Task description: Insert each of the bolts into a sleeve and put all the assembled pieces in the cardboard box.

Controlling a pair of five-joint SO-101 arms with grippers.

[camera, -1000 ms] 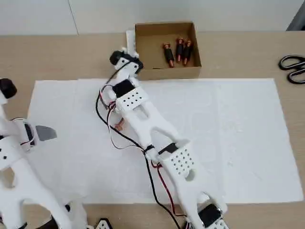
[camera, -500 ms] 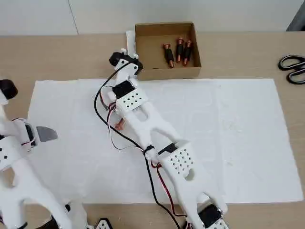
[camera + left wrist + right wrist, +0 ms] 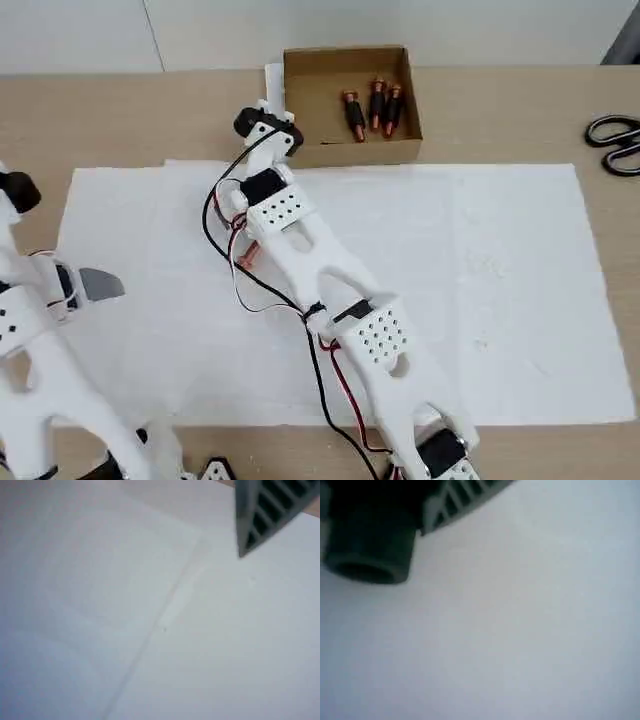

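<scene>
Edged slightly nearer cardboard box within the last second, right gripper clamped on sleeve (three assembled pieces already boxed). Delivery likely next. Left gripper: opening indeterminable.

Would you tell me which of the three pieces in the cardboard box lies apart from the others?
The leftmost piece in the high view; the middle piece and rightmost piece lie close, side by side.

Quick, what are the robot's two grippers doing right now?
Left gripper: cannot be told.
Right gripper: looks closed, holding a dark sleeve.
</scene>
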